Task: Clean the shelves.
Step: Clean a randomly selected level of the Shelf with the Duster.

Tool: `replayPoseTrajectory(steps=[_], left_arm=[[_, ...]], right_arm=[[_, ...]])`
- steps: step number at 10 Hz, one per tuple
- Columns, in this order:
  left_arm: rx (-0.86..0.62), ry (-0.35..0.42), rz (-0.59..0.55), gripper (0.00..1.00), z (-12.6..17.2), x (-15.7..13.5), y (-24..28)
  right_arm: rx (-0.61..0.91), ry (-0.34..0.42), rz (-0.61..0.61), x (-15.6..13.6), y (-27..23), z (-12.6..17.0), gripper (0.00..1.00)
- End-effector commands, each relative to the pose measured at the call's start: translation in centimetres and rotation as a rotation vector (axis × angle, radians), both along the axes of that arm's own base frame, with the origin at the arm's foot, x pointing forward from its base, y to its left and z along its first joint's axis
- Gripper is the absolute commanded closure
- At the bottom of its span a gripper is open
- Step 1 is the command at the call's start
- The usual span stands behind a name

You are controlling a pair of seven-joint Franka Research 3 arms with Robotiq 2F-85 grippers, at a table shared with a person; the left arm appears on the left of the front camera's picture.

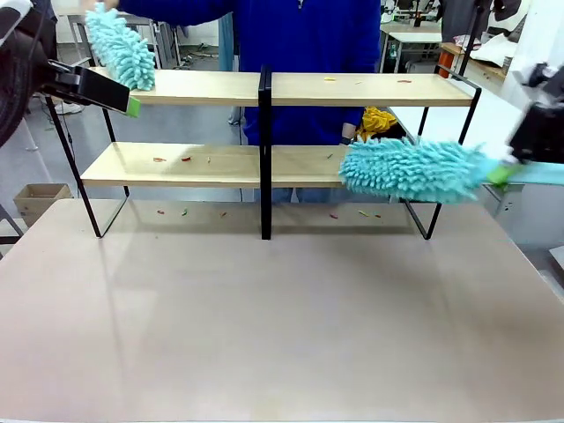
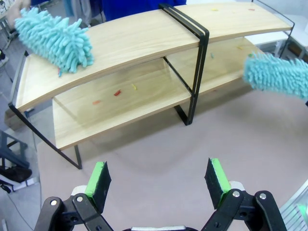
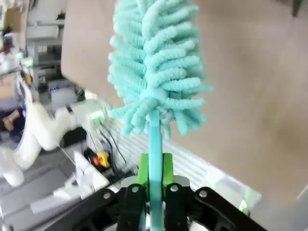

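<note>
Two tiers of light board make up the shelves (image 1: 379,90), standing along the far side of the table (image 1: 282,335) with a black upright (image 1: 264,150) at their middle. The right gripper (image 3: 154,171) is pinched tight on the stem of a teal duster (image 1: 410,167) — its fluffy head is held in the air in front of the lower board's right half, tip toward the upright. A second duster (image 1: 119,44) is held by a person's hand at the top board's left end. The left gripper (image 2: 159,178) hangs spread and empty, facing the rack's left half. Small red and green scraps (image 1: 172,159) dot the lower left board — past the upright from the right arm's duster, nearer the left arm.
</note>
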State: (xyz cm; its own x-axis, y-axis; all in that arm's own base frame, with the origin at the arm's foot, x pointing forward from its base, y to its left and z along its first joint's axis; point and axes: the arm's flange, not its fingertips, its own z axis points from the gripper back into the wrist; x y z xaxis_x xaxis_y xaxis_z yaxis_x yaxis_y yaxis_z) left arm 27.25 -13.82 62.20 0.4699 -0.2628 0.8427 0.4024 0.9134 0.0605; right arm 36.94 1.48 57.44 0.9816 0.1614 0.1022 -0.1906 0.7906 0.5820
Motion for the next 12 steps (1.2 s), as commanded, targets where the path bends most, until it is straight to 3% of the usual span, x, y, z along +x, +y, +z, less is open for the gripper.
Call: replayPoseTrajectory(steps=[1, 2, 3, 4, 5, 7, 9, 12], left_arm=[[-0.001, 0.0, 0.0, 0.0, 0.0, 0.0, 0.1], [-0.001, 0.0, 0.0, 0.0, 0.0, 0.0, 0.1], [-0.001, 0.0, 0.0, 0.0, 0.0, 0.0, 0.1], [-0.001, 0.0, 0.0, 0.0, 0.0, 0.0, 0.1], [-0.001, 0.0, 0.0, 0.0, 0.0, 0.0, 0.1], [-0.001, 0.0, 0.0, 0.0, 0.0, 0.0, 0.1], [-0.001, 0.0, 0.0, 0.0, 0.0, 0.0, 0.1], [-0.001, 0.0, 0.0, 0.0, 0.0, 0.0, 0.1]], right_arm=[[0.029, -0.06, -0.106, 1.9, 4.5, -1.7, 0.87], [0.053, -0.114, -0.104, 3.2, 6.3, -1.6, 0.87], [0.036, -0.101, -0.079, 4.1, 7.8, -1.7, 0.87], [-0.02, 0.026, 0.044, 3.8, 8.6, -2.0, 0.87], [0.031, -0.093, -0.085, 3.2, 6.8, -1.7, 0.87], [0.019, -0.058, -0.03, 3.7, 8.7, -2.8, 0.87], [0.039, -0.148, -0.043, 5.4, 11.2, -4.0, 0.87], [-0.083, -0.338, -0.178, 6.2, 13.6, -6.4, 0.87]])
